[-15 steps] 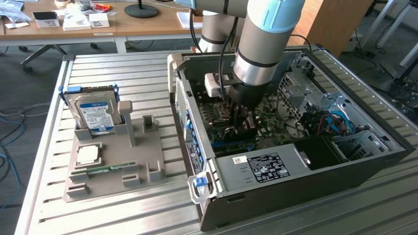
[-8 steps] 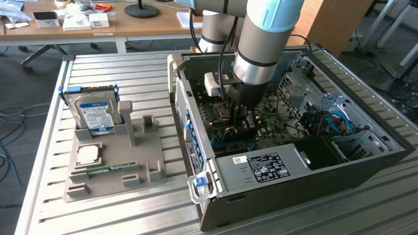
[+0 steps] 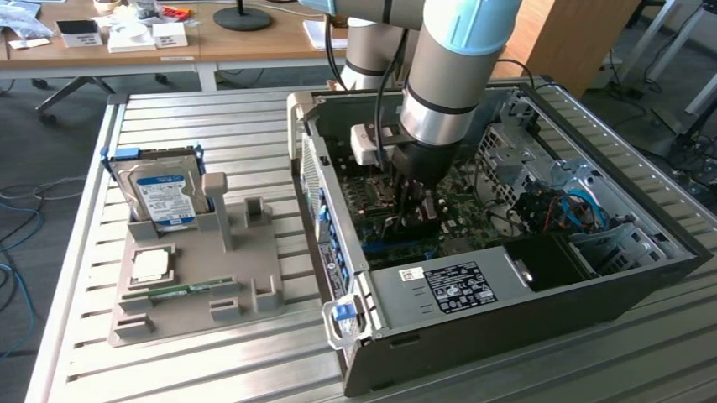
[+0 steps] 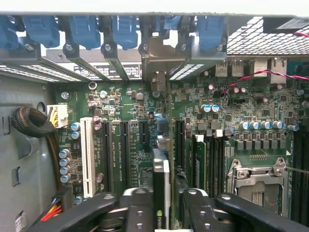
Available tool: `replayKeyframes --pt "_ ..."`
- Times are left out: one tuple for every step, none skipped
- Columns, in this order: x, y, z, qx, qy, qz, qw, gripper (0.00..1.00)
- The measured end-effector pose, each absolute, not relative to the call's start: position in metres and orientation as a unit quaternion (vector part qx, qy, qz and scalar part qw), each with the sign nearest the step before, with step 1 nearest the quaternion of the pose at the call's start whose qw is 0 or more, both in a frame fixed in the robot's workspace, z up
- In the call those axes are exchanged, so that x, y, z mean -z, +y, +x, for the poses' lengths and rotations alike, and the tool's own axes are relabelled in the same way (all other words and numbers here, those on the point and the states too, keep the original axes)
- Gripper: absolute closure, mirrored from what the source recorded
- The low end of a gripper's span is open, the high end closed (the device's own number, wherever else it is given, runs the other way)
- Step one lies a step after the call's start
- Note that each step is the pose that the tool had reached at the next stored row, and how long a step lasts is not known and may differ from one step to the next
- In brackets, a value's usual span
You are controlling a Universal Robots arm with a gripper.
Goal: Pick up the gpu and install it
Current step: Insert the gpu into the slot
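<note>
The gripper (image 4: 161,203) has its two black fingers (image 4: 137,210) on either side of the gpu (image 4: 161,179), which stands on its thin edge between them. The fingers look pressed to the card, so the gripper seems to be holding it, though how tight the hold is I cannot tell. The card sits low over the green motherboard (image 4: 145,121), right by the long black slots (image 4: 179,140), with its metal end reaching toward the back wall under the blue clips (image 4: 125,31). To do this step well, the card should stay straight up and lined up with one slot, and be pushed down evenly, not tipped. In the exterior view the arm (image 3: 454,75) reaches down into the open computer case (image 3: 672,252). Beside the case a grey holder (image 3: 201,277) keeps a hard drive (image 3: 163,197) with a blue label.
</note>
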State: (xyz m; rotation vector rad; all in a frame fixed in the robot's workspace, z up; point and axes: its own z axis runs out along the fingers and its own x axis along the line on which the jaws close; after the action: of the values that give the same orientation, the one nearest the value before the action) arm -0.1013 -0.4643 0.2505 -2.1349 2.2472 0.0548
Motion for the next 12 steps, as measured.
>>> replayKeyframes --pt "-0.2504 -0.4643 -0.1013 -0.018 0.725 -0.688 0.021 0.73" --pt "-0.2504 -0.4643 -0.1013 -0.018 0.725 -0.688 0.021 0.73" --pt "-0.2504 -0.4643 -0.1013 -0.018 0.725 -0.688 0.021 0.73" --pt "-0.2504 -0.4642 -0.1013 -0.018 0.725 -0.688 0.021 0.73" --pt "-0.2503 -0.4642 -0.1013 -0.018 0.725 -0.688 0.021 0.73" --pt "-0.2503 -0.4642 -0.1013 -0.018 0.725 -0.688 0.021 0.73" --pt "-0.2503 -0.4642 -0.1013 -0.018 0.725 -0.688 0.021 0.73" --pt "-0.2503 -0.4642 -0.1013 -0.018 0.725 -0.688 0.021 0.73" --pt "-0.2503 -0.4643 -0.1015 -0.018 0.725 -0.688 0.021 0.73" --pt "-0.2502 -0.4643 -0.1019 -0.018 0.725 -0.688 0.021 0.73" --pt "-0.2501 -0.4643 -0.1024 -0.018 0.725 -0.689 0.021 0.73" --pt "-0.25 -0.4643 -0.1031 -0.018 0.725 -0.689 0.021 0.73"
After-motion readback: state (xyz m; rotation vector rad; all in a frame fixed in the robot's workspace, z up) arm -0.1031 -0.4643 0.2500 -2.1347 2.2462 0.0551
